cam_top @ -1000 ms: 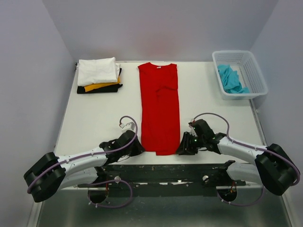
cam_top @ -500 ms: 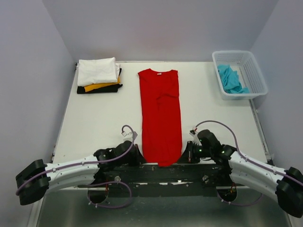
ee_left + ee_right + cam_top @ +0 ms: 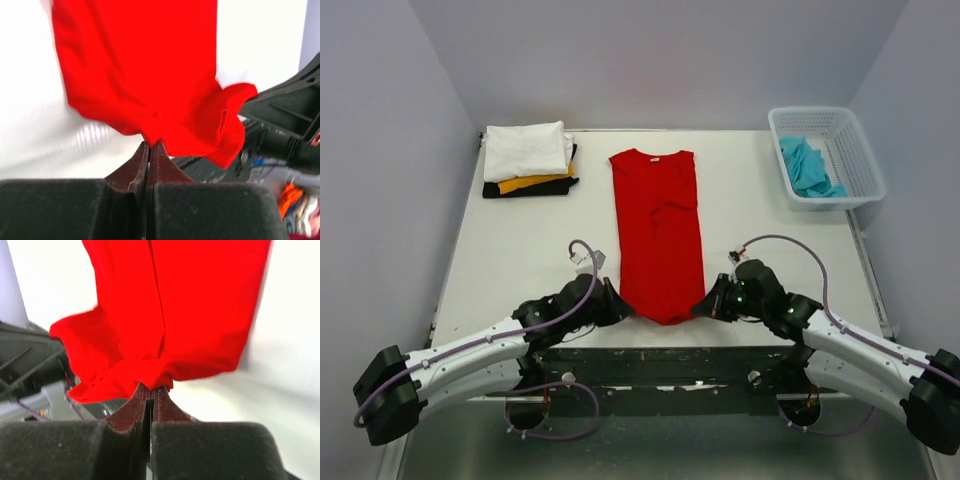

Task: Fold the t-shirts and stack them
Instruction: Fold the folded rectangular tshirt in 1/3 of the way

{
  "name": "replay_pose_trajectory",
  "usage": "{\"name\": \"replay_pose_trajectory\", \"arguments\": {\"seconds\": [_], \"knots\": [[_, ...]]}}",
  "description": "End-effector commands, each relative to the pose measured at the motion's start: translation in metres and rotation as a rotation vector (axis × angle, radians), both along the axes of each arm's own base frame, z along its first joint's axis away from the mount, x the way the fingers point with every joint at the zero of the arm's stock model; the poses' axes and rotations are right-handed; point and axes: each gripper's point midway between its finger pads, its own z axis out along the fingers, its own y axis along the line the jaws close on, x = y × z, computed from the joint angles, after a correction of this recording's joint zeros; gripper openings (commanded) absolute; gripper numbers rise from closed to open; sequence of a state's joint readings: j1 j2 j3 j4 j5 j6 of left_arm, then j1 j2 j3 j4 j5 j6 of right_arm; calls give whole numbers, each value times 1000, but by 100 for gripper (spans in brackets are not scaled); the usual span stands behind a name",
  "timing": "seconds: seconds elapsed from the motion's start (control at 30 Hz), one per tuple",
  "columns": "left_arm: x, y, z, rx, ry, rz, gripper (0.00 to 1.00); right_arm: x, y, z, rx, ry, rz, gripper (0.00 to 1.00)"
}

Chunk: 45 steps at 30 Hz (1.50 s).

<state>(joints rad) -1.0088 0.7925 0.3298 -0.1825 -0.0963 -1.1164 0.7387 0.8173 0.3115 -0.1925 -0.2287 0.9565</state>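
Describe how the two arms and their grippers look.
The left arm and right arm have white links, black joints and rounded black housings. A lilac cable loops along each. The left gripper and right gripper are black blocks with tapered, dark reddish-brown fingers.

red tee (image 3: pixel 658 225): folded lengthwise, centre, near hem bunched | turquoise tee (image 3: pixel 807 166): crumpled, far right | folded stack (image 3: pixel 528 158): far left

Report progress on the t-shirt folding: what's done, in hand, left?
Done: white, yellow-orange and black tees folded, stacked far left. In hand: red t-shirt, narrowed to a long strip; left tool and right tool shut on its near corners. Left: fold it over, stack it, then the turquoise t-shirt in the basket.
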Motion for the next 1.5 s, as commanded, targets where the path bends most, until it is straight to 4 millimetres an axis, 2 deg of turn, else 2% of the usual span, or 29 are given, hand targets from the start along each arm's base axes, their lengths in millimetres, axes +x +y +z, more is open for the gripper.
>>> {"name": "replay_pose_trajectory", "arguments": {"seconds": [0.0, 0.07, 0.27, 0.43, 0.57, 0.67, 0.93, 1.13, 1.33, 1.37, 1.47], "knots": [[48, 0, 35, -15, -127, 75, 0, 70, 2, 33, -63, -183, -212, 1], [66, 0, 48, -12, -162, 90, 0, 91, 2, 39, -103, -220, -270, 1], [124, 6, 69, 49, -203, 173, 0, 148, 7, 66, -197, -325, -379, 1], [165, 9, 76, 74, -187, 200, 0, 190, 7, 79, -258, -378, -420, 1], [195, 10, 82, 83, -200, 197, 0, 220, 5, 82, -253, -406, -427, 1], [214, 9, 79, 88, -174, 189, 0, 245, 4, 86, -225, -428, -432, 1], [246, 15, 62, 123, -125, 203, 0, 281, 7, 69, -267, -459, -389, 1], [261, 22, 46, 155, -91, 227, 0, 295, 12, 50, -282, -436, -368, 1], [282, 26, 26, 185, -48, 241, 5, 309, 4, 33, -325, -412, -414, 1], [284, 27, 23, 191, -33, 241, 7, 312, 3, 27, -340, -406, -420, 2], [289, 26, 18, 193, -19, 235, 26, 320, 0, 18, -372, -387, -432, 9]]}}
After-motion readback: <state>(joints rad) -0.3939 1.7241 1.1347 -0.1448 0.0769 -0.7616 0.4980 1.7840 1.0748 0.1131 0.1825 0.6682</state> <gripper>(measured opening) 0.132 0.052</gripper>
